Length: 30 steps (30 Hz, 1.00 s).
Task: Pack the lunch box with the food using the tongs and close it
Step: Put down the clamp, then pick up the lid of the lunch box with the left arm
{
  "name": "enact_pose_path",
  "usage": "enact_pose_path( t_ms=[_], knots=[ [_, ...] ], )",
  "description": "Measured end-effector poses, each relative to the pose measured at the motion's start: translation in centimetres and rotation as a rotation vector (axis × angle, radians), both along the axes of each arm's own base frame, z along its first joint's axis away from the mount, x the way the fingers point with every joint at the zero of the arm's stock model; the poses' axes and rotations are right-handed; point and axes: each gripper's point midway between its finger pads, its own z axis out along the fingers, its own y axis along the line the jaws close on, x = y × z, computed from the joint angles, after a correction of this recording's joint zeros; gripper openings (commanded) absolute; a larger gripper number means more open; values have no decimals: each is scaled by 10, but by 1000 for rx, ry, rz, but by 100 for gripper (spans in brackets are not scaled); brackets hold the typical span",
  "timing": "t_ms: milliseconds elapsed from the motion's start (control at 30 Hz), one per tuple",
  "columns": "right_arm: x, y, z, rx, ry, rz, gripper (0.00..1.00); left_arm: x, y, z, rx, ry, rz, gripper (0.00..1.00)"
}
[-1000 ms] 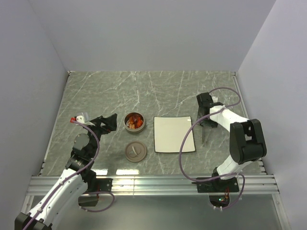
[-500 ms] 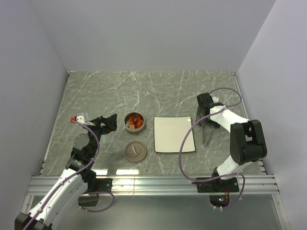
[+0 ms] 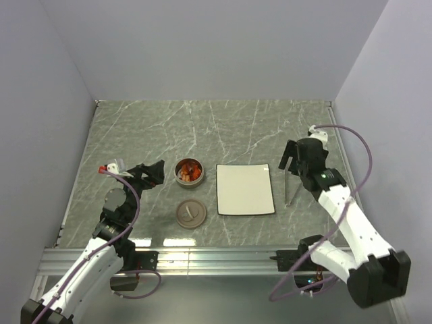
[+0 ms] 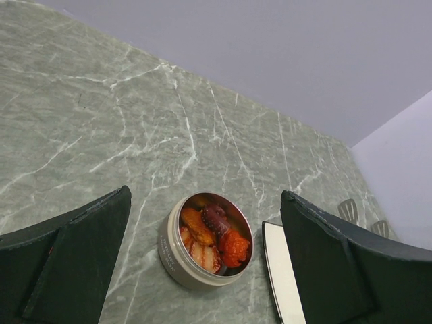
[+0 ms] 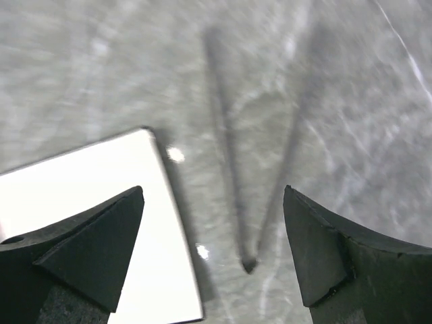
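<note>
Steel tongs lie flat on the bench, just right of the white plate, their joined end toward the near edge; over the last second the right hand has let them go, its jaws spreading wide with nothing between them, and it now hangs above their far tips while the arm has swung out to the right; the food sits piled in the lunch box and the plate is bare, so packing looks finished and only the closing seems left; the lid lies on the bench just in front of the tin, apart from it; the left hand waits released beside the tin's left side, nearest to both; bare bench opens behind the tin and plate, while the tongs lie between the plate's right edge and the bench's right rim, clear of the lid's path.
</note>
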Motion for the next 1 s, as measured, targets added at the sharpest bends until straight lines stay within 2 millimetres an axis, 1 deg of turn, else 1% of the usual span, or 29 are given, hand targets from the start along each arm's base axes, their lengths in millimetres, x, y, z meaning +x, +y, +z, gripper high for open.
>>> enact_pose_path(
  t_ms=[100, 233, 367, 467, 500, 567, 700, 833, 933, 1000],
  knots=[
    [-2, 14, 23, 61, -117, 65, 91, 1, 1, -1, -2, 4, 5, 99],
    [-3, 32, 37, 123, -205, 145, 91, 2, 1, -6, 5, 23, 13, 99],
    [-1, 50, 38, 166, -239, 224, 91, 4, 1, -14, 15, 49, 15, 99],
    [0, 61, 37, 182, -249, 265, 91, 3, 1, -20, 18, 74, 13, 93],
    [0, 64, 37, 186, -252, 275, 91, 3, 0, -23, 19, 87, 10, 89],
    [2, 68, 40, 191, -263, 290, 91, 0, -2, -28, 15, 114, -2, 87],
    [5, 77, 44, 201, -291, 314, 91, -12, -12, -35, -15, 185, -54, 83],
    [5, 85, 43, 210, -297, 343, 91, -33, -27, -42, -47, 261, -119, 82],
    [7, 90, 45, 212, -310, 361, 91, -50, -34, -51, -69, 328, -146, 80],
    [9, 93, 44, 213, -311, 369, 91, -60, -41, -61, -65, 382, -164, 79]
  ],
)
